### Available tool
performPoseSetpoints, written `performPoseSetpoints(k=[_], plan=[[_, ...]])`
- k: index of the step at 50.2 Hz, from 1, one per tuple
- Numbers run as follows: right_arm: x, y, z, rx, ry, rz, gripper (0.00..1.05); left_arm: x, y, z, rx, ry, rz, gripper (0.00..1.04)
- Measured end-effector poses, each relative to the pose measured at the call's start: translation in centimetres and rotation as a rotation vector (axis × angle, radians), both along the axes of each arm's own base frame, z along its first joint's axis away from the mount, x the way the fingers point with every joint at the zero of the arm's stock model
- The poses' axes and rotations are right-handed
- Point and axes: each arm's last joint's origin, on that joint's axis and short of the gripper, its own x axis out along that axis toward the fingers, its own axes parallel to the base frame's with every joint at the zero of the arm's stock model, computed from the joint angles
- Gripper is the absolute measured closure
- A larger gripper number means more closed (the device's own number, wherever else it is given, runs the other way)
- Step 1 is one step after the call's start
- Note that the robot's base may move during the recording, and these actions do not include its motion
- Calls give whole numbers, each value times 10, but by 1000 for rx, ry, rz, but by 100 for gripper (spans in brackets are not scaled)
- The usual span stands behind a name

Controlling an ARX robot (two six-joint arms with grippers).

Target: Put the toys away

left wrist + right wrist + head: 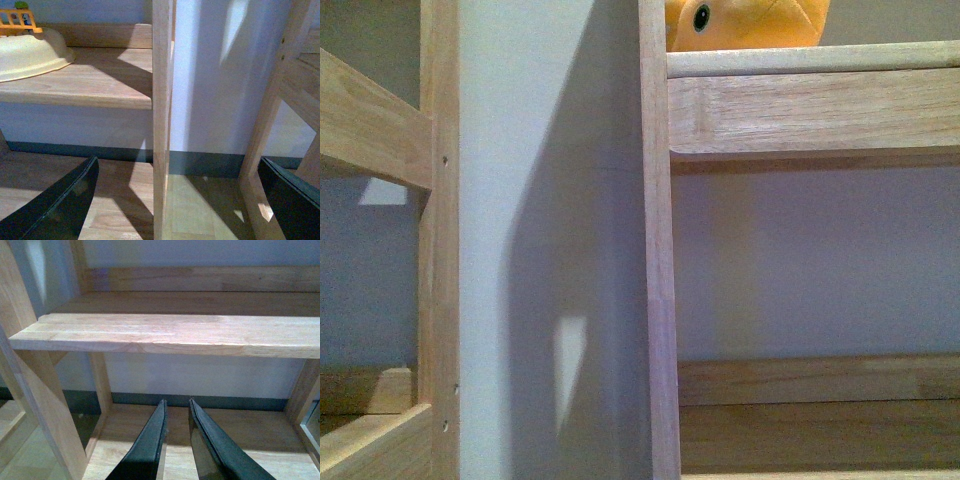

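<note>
The toy [745, 25] is a plump yellow-orange plush with a black eye. It lies on the upper wooden shelf [810, 60] at the top of the front view, cut off by the frame edge. Neither gripper shows in the front view. In the left wrist view my left gripper [178, 161] stands wide open with nothing between its dark fingers [55, 205]; a wooden upright post [161, 100] rises in front of the gap. In the right wrist view my right gripper [176, 401] is slightly open and empty, low in front of a shelf board [165, 332].
A cream basin [30, 52] with an orange fence-like plastic piece [17, 20] on top of it sits on a low shelf [100, 85]. Wooden posts [658, 300] and rails of two shelf units frame a pale wall [550, 200]. A dark skirting [210, 162] runs along the wooden floor.
</note>
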Motion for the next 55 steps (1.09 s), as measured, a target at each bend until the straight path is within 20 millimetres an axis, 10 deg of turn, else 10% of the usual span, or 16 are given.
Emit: performPoseSetpoints(k=[36,55], plan=[[0,0,0,0,0,0,86,0,0,0,0,0,0,6],[0,0,0,-1,0,0,14,0,0,0,0,0,0,6]])
